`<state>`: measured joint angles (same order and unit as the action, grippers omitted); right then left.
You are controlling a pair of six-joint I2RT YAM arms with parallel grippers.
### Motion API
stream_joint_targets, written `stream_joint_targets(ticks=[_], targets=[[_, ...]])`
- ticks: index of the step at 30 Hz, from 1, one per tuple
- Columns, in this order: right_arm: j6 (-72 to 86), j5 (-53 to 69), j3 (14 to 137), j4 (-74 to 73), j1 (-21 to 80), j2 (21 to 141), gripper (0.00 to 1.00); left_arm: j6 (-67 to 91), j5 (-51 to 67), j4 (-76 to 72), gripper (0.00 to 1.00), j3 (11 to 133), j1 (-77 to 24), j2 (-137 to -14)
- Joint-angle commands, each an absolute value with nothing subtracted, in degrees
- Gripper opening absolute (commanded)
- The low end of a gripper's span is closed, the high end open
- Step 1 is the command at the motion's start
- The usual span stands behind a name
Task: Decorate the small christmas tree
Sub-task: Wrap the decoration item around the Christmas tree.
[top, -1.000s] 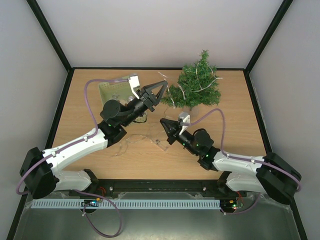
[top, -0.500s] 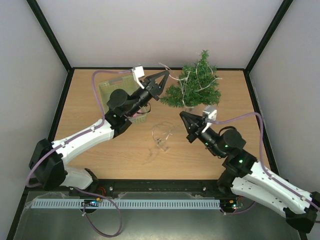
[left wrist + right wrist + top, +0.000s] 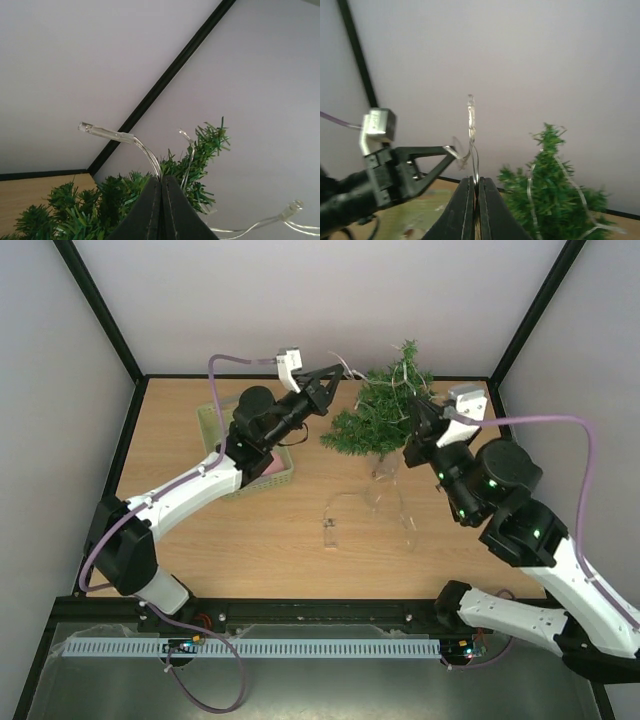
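Lower centre: much of the light string (image 3: 107, 133) lies slack on the counter (image 3: 200, 530). Left claw (image 3: 330, 385) and right claw (image 3: 412, 425) are each pinched tight on its wire. They flank the small christmas tree (image 3: 385, 420), upper centre; a few strands are draped on it, and most of the winding looks left to do.

The left pincer (image 3: 161, 179) and right pincer (image 3: 475, 179) have matt black plastic fingers with a faint sheen along the edges. From each pincer's tip rises the light string (image 3: 107, 133), a hair-thin glossy wire with clear, glassy bulbs. Between the two pincers, the small christmas tree (image 3: 385, 420) has bristly, dull green plastic needles. Behind the left pincer is a pale green perforated plastic basket (image 3: 262, 483). The tabletop (image 3: 200, 530) is smooth, matt, light-grained wood.
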<state>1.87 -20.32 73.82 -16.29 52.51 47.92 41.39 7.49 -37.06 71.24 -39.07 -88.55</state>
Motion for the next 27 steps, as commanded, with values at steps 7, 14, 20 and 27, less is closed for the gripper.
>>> stream_joint_targets(ticks=[7,14,20,27], targets=[[-10.96,-33.96,86.46,-21.45,49.53,59.37,0.02,41.31,13.57,-31.01,0.23,76.69,-37.74,-91.21],[-11.93,-29.74,94.64,-24.37,44.08,65.94,0.02,36.70,14.34,-27.34,0.50,73.53,-37.11,-88.12],[-12.74,-29.58,100.73,-27.22,41.44,70.80,0.02,29.86,15.11,-24.49,0.56,73.46,-37.18,-87.36],[-12.33,-29.20,102.31,-28.65,40.74,73.30,0.02,20.44,22.79,-25.47,0.60,73.32,-37.18,-86.83]])
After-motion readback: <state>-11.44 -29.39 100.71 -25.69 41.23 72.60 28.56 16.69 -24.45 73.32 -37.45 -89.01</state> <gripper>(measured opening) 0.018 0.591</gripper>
